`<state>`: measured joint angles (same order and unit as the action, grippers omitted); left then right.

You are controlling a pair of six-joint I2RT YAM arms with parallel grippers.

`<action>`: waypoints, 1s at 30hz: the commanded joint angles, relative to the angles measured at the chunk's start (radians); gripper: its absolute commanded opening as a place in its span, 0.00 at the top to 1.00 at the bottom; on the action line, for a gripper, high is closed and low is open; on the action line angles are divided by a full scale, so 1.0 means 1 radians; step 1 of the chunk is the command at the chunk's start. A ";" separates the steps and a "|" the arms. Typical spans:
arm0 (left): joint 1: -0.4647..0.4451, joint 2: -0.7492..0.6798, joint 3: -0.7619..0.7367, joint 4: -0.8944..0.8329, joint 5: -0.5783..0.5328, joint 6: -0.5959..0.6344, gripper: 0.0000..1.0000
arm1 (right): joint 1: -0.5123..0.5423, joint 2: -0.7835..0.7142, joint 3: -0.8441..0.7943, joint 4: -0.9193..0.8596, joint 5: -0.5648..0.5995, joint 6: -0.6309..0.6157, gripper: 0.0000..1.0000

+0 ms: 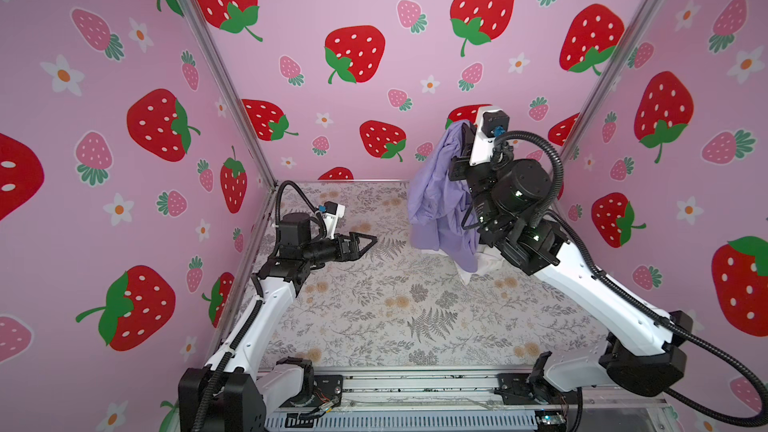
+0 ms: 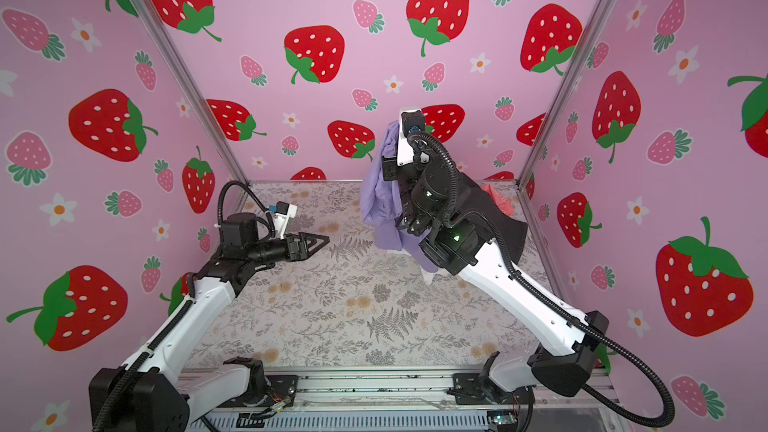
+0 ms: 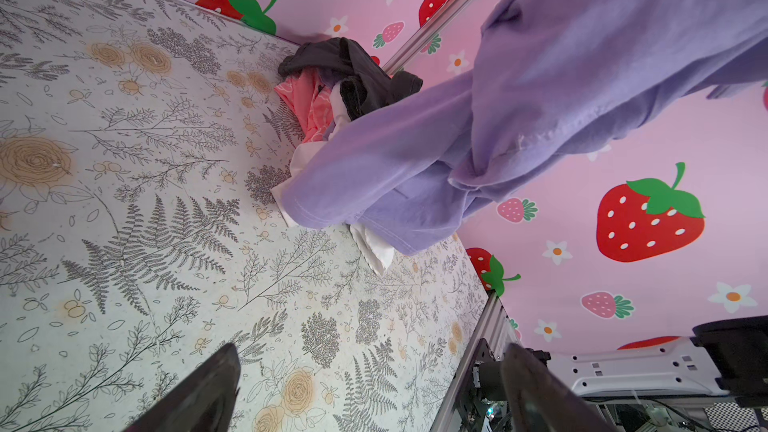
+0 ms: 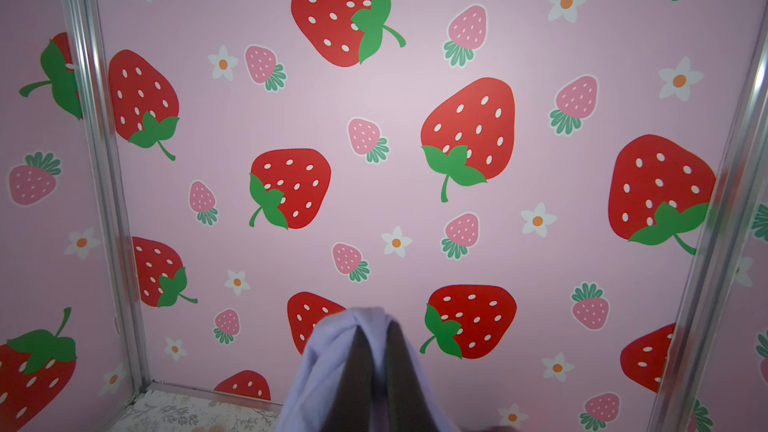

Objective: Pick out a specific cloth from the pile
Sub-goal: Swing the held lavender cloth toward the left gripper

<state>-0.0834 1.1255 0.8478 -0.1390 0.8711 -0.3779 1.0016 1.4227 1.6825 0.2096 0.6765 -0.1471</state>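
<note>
Pink strawberry-print walls (image 1: 374,2) box you in around a counter (image 1: 374,317) covered in grey fern-and-flower print. In its far right corner lies the pile (image 3: 332,89) of soft garments: a dark grey garment (image 2: 509,218) on top, a coral-pink one (image 3: 305,103), a white cloth (image 3: 376,251). Your right arm (image 1: 582,284) hides much of it in both top views. The plain lavender-purple fabric cloth (image 1: 436,201) hangs high from your right gripper (image 4: 376,332), jaws pinched tight on its top fold, lower hem draping down by the white cloth. Your left gripper (image 1: 370,239) hovers well apart from it, jaws wide, holding nothing.
</note>
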 commanded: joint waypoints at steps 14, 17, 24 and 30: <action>-0.011 -0.076 0.007 -0.028 -0.015 0.023 0.01 | 0.008 0.263 0.237 -0.030 -0.292 0.236 1.00; -0.013 -0.096 0.002 -0.032 -0.040 0.025 0.01 | 0.008 0.358 0.359 -0.068 -0.383 0.282 1.00; -0.015 -0.130 -0.004 -0.041 -0.058 0.035 0.01 | 0.008 0.494 0.505 -0.106 -0.489 0.344 1.00; -0.016 -0.137 -0.005 -0.040 -0.060 0.034 0.01 | 0.009 0.528 0.521 -0.067 -0.570 0.396 1.00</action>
<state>-0.0944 1.0000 0.8455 -0.1768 0.8139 -0.3607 1.0039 1.9541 2.1445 0.0731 0.1726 0.1986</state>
